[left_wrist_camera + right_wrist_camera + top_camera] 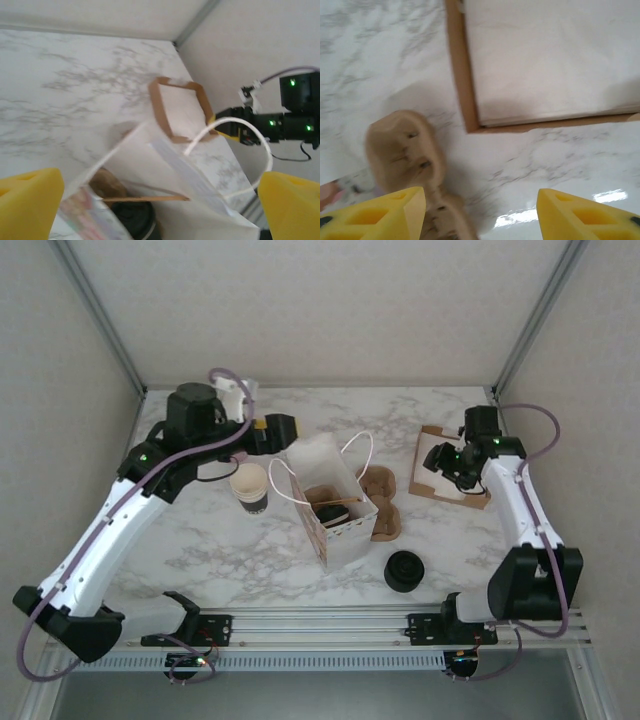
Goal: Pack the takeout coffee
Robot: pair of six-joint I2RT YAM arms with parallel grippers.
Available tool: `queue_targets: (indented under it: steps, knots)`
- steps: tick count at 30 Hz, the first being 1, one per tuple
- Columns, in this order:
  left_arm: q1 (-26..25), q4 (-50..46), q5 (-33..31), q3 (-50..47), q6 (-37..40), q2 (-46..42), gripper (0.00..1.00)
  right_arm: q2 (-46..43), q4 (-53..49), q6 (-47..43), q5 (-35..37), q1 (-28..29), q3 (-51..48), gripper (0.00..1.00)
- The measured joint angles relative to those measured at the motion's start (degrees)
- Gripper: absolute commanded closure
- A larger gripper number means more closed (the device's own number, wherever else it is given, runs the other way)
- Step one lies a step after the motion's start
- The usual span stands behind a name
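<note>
Left arm (100, 530) and right arm (522, 502) stretched forward, left gripper (160, 177) gaping wide and right gripper (481, 192) part open.

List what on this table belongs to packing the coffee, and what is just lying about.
Job in hand:
- lidded coffee cup, sitting inside the bag
- white paper bag

Lying about:
- lidless cup
- stack of black lids
- cardboard cup carrier
- brown tray
</note>
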Motion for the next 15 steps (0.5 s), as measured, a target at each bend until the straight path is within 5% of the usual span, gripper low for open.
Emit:
queue_targets:
  steps: [7,15]
  knots:
    - [10.12,5.05,3.48,-8.24,-2.36,-2.56,0.0,12.63,0.44,-2.27,4.7,-2.21,4.74,0.44]
    - [14.49,8.59,6.43,-12.92,-4.02,-1.38,0.0,25.59,0.92,-5.97,7.17,-4.66,13.4,0.47]
